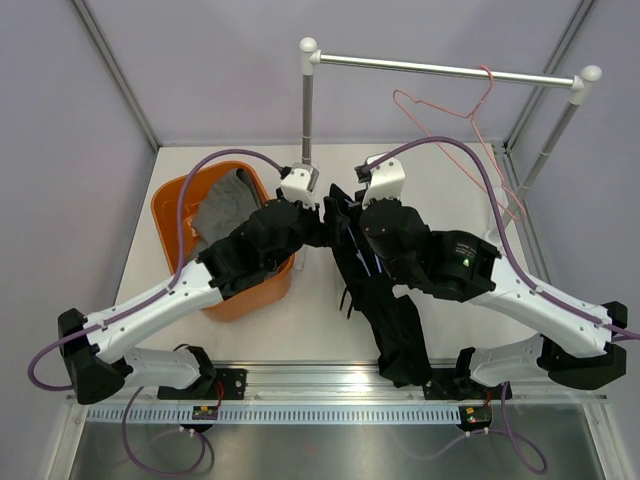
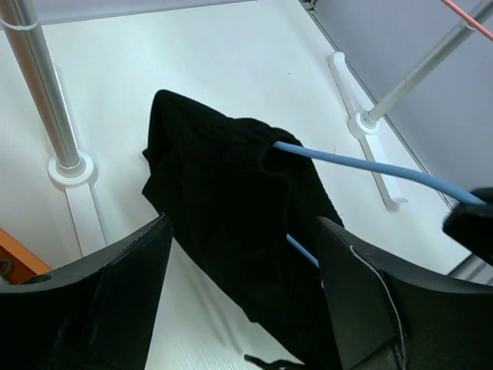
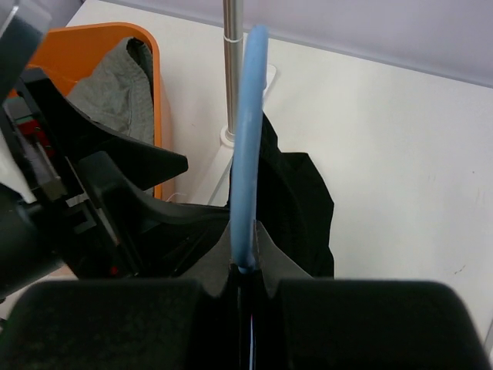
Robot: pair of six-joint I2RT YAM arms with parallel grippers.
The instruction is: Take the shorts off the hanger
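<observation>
The right claw point(image 3: 246, 266) pinches the blue hanger point(image 3: 248, 154); the left claw point(image 2: 243, 254) is wide apart.
The black shorts point(image 2: 223, 200) hang on the hanger, in that gap, maybe not touching. The grey shorts point(image 1: 225, 205) lie in the orange tub point(image 1: 165, 215).

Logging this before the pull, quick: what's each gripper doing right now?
Left gripper: open, jaws on either side of the black shorts, not closed on them.
Right gripper: closed on the blue hanger.
</observation>
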